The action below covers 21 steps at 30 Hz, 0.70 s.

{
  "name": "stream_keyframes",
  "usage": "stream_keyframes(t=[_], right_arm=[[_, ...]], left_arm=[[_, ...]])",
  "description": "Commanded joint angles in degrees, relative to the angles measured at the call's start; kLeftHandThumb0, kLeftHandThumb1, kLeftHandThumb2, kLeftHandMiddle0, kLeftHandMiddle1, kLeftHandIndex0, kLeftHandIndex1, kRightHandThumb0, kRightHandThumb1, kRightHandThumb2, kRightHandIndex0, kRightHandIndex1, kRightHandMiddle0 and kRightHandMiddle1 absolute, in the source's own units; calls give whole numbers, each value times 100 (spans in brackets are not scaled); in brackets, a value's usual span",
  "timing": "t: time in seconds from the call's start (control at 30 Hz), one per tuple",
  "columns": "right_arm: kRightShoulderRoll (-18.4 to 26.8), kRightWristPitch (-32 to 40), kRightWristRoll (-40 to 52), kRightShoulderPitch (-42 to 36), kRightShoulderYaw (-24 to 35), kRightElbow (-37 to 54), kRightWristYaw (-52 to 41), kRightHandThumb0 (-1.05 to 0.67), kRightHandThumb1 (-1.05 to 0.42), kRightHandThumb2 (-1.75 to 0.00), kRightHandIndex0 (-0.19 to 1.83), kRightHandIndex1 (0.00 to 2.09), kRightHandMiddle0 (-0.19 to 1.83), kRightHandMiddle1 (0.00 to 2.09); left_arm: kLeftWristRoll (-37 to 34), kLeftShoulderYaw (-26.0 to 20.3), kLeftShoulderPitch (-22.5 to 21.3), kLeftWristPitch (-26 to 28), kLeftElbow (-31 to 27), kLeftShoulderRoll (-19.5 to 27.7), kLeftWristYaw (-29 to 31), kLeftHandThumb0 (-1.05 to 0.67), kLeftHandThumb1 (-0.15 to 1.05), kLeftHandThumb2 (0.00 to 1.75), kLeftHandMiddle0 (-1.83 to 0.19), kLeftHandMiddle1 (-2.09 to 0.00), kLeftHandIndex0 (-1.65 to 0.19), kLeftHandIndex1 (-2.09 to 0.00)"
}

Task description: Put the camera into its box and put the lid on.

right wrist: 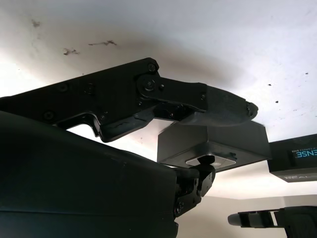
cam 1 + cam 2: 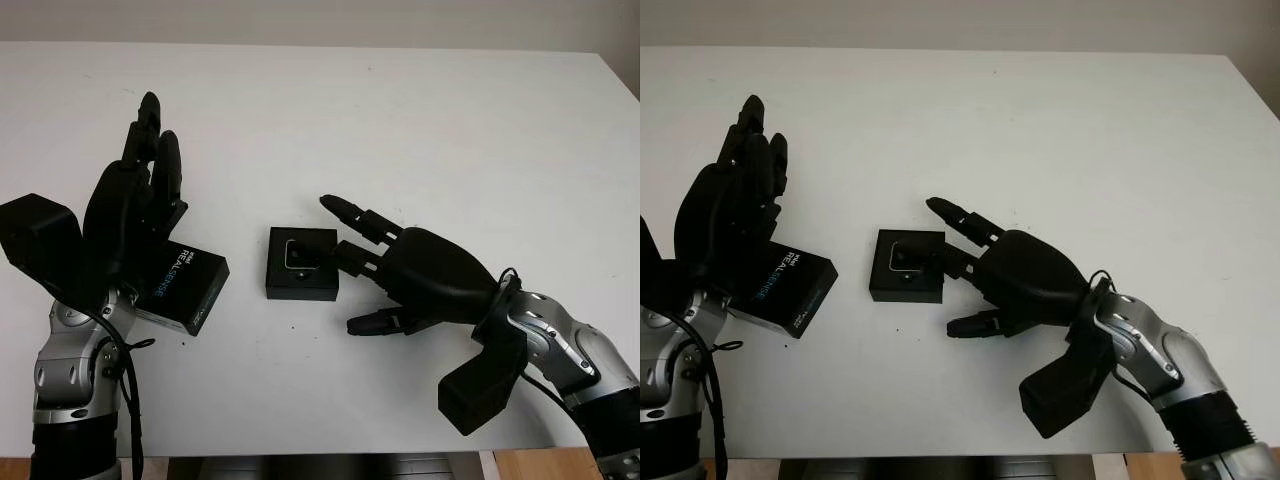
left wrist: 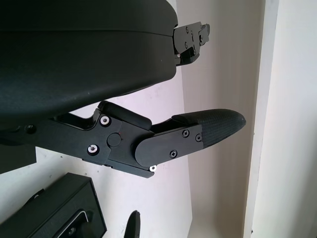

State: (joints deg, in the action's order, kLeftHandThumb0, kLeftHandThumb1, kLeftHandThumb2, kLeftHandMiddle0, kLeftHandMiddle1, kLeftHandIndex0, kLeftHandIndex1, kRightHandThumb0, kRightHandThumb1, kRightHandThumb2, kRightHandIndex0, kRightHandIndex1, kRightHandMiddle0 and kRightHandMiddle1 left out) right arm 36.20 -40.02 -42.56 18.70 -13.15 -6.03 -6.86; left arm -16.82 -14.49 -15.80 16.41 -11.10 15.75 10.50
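Left eye view: the box, a small black square tray, sits near the middle of the white table, and the camera lies seated in its recess, lens face up. So the first half of the task looks done; the box is uncovered.

Just right of the box is the right hand. Its fingers reach toward the box's right edge, one of them at or over the rim, and the thumb is down near the table on the near side. It holds nothing. In the right wrist view one finger lies along the top of the box; whether it presses there or only hangs just above, I cannot tell. My reading is that this hand is placed to steady the box or has just let the camera go.

To the left, well apart from the box, lies the lid, a black sleeve printed with "REALSENSE", set at an angle on the table. The left hand stands over its left part, fingers pointing to the far side and not curled round anything. It has no grip on the lid; whether the palm touches it is hidden.

Judgement: the lid is the remaining item. The left hand stands ready to take it, and the right hand would need to clear the box top before the lid can go on.
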Motion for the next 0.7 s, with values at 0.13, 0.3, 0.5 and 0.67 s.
stream_keyframes(t=[0.13, 0.3, 0.5, 0.67], right_arm=[[202, 1, 34, -199, 10, 225, -85, -84, -105, -62, -10, 6, 30, 40], [248, 105, 49, -274, -28, 320, -296, -84, -105, -60, -10, 6, 28, 42], [-7, 176, 374, -279, 71, 157, -61, -83, -105, -60, -15, 4, 11, 31], [-577, 337, 1627, -186, 368, -107, 121, -75, -105, -58, -16, 4, -12, 14]], left_arm=[[-89, -69, 71, 3, -173, 15, 15, -70, 105, 67, 19, 0, 19, 0], [-103, -65, 73, 12, -186, 23, 6, -70, 105, 67, 19, 0, 19, 0], [-109, -71, 78, -7, -188, 24, 1, -70, 105, 67, 19, 0, 19, 0], [-117, -98, 70, -50, -166, 38, 12, -70, 105, 67, 19, 0, 19, 0]])
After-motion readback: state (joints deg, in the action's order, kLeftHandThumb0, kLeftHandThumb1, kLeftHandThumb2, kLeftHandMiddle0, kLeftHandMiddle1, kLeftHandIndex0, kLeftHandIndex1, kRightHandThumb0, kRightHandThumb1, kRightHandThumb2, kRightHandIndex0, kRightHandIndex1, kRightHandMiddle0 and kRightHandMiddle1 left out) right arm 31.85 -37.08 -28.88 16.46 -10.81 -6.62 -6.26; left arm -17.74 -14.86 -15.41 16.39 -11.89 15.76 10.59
